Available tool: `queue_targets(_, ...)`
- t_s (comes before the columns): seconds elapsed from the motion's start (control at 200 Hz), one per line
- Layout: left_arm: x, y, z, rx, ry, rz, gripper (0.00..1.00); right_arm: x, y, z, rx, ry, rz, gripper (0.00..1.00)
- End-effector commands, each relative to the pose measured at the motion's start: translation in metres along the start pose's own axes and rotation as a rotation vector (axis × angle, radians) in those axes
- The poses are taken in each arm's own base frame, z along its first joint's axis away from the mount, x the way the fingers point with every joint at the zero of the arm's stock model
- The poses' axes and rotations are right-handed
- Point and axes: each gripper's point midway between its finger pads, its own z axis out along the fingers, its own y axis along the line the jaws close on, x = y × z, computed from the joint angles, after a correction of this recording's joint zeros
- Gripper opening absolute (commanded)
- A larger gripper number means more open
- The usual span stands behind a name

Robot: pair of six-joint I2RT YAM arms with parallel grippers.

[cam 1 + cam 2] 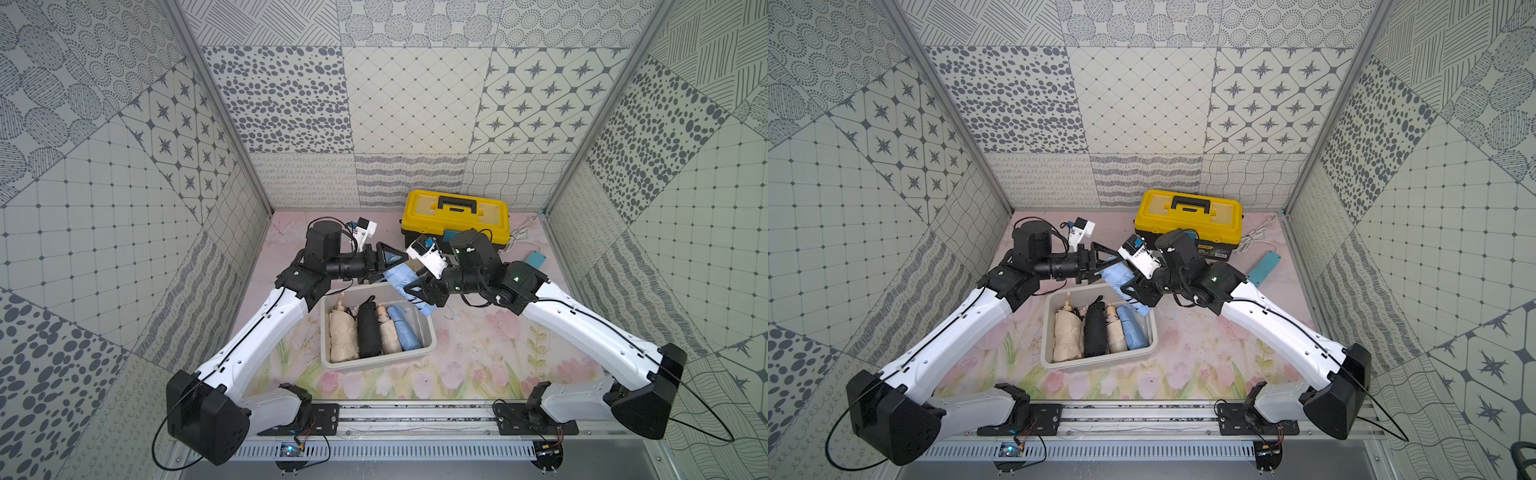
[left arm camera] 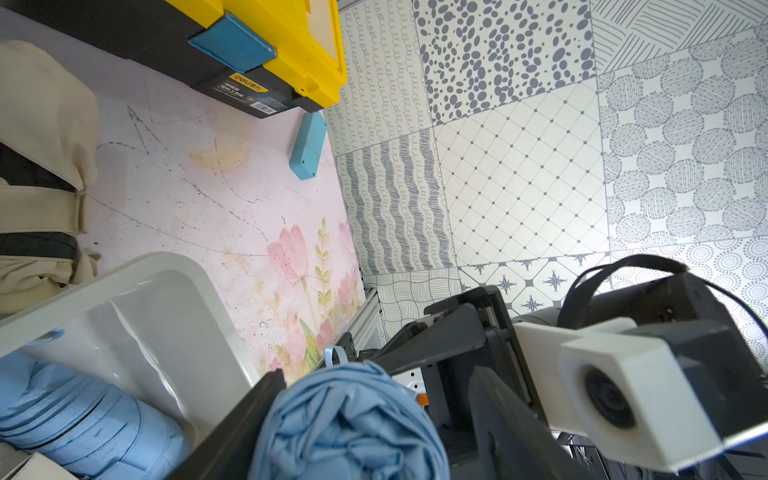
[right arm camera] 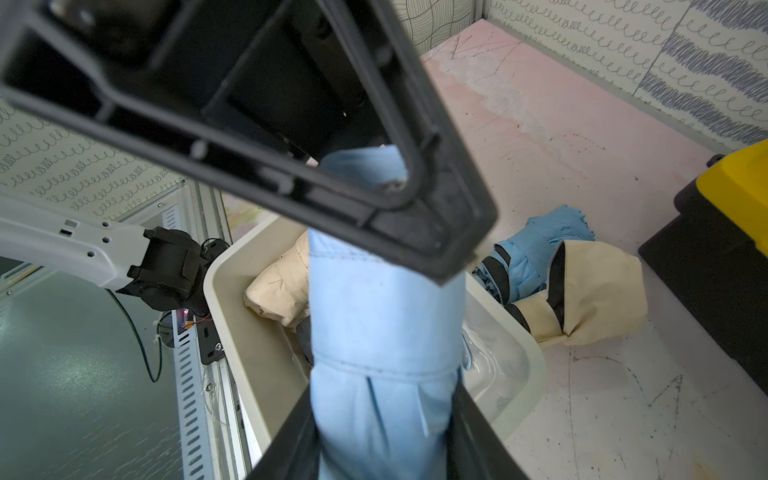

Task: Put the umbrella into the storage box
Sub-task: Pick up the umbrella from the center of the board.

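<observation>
The held umbrella (image 1: 397,278) shows only as a blue patch — the right tool (image 1: 417,297) covers most. The toolbox (image 1: 455,212) front hides behind the right arm (image 1: 473,253).

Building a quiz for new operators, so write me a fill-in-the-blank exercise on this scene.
1. The held umbrella, gripped by the right claw above the box, is coloured ____.
2. The stored umbrellas lying in the storage box number ____.
3. The toolbox at the back wall has a lid coloured ____.

Missing words: blue; four; yellow.
</observation>
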Motion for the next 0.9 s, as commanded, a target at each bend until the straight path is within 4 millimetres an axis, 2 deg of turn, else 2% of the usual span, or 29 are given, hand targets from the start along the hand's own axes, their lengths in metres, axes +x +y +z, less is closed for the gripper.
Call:
queue_targets(0.0,0.01,-0.026,-0.003,0.119,0.086,0.08,0.69,-0.036,0.005,-0.008,-0.018,-0.11,-0.036,0.16)
queue_targets(0.135,0.015,-0.023,-0.005,0.115,0.106,0.081,0.65,-0.04,0.004,-0.009,-0.021,-0.117,-0.024,0.15)
queue_targets(0.445,0.011,-0.017,-0.006,0.101,0.094,0.074,0.39,-0.043,0.003,-0.005,-0.044,-0.113,-0.016,0.16)
queue_targets(0.495,0.01,-0.016,-0.006,0.097,0.086,0.071,0.38,-0.043,0.004,-0.005,-0.048,-0.115,-0.016,0.21)
queue_targets(0.61,0.002,-0.012,-0.007,0.08,0.042,0.061,0.34,-0.049,0.005,-0.011,-0.046,-0.138,-0.02,0.48)
queue_targets(0.705,-0.007,-0.012,-0.006,0.096,0.0,0.045,0.31,-0.051,0.005,-0.017,-0.029,-0.163,-0.013,0.64)
queue_targets(0.805,-0.015,-0.011,-0.004,0.12,-0.044,0.025,0.27,-0.053,-0.001,-0.025,0.015,-0.202,0.026,0.75)
queue_targets(0.896,-0.024,-0.01,-0.004,0.126,-0.099,0.018,0.21,-0.057,-0.006,-0.037,0.053,-0.255,0.106,0.78)
